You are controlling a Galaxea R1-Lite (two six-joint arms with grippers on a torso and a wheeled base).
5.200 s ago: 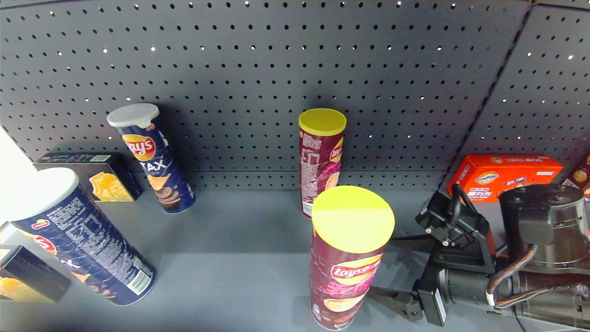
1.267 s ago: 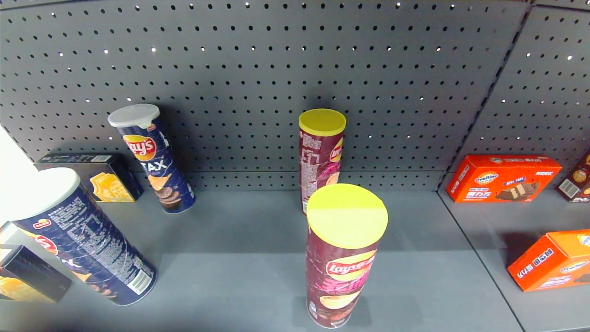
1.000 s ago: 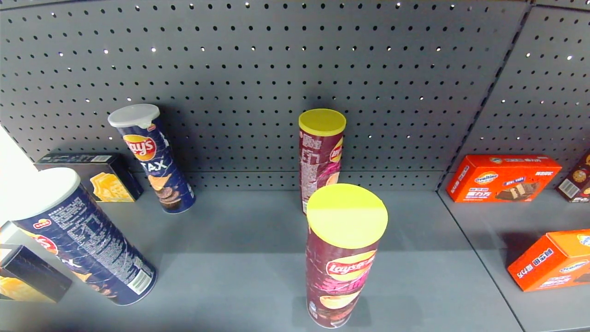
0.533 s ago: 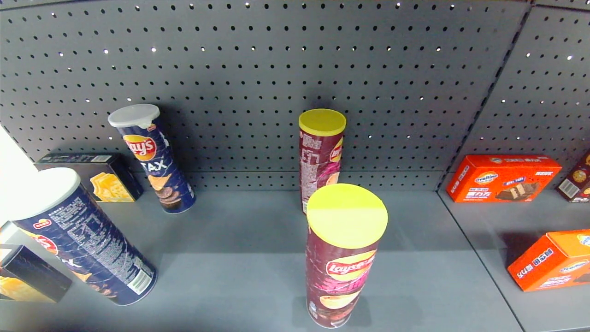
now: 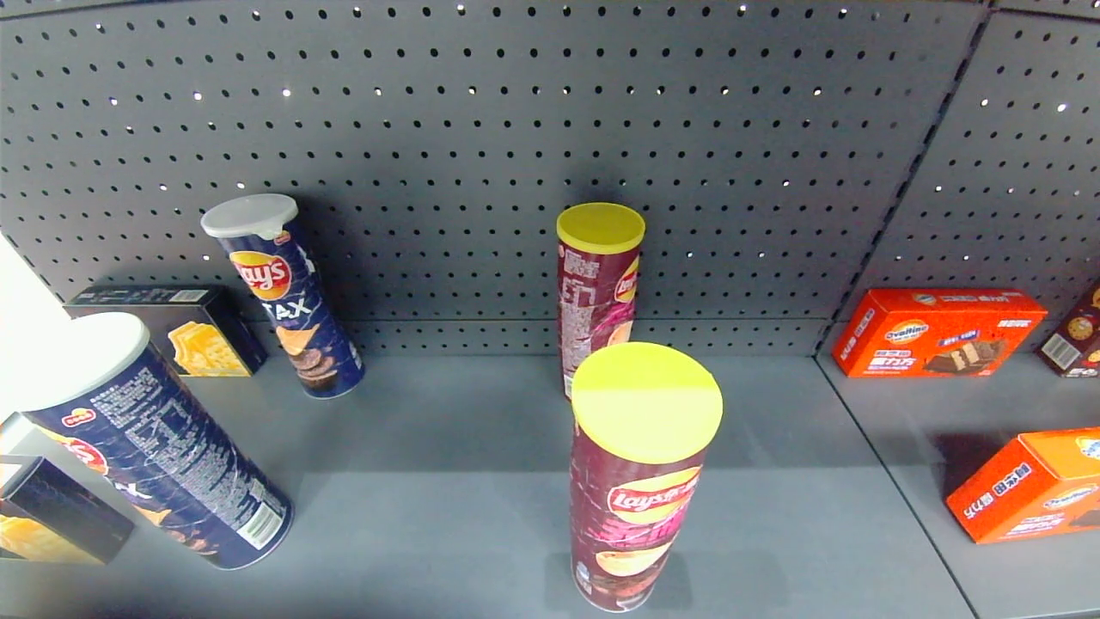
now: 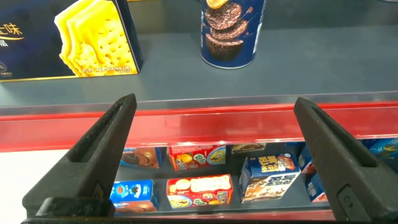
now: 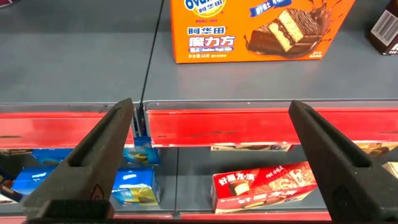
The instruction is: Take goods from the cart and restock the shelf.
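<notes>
The left pincer (image 6: 214, 102) gapes wide, empty, before the shelf (image 6: 280, 81), facing a blue can (image 6: 229, 37) (base only, apparently upright); the right pincer (image 7: 210, 104), likewise wide, faces an orange box (image 7: 261, 28).

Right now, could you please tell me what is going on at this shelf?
Nothing is being handled at this moment. The left jaws and right jaws are both open and empty, facing the shelf's red edge. On the shelf two maroon chip cans with yellow lids stand upright: the front can and the back can by the pegboard wall. A blue can stands to their left and an orange box lies to their right.
</notes>
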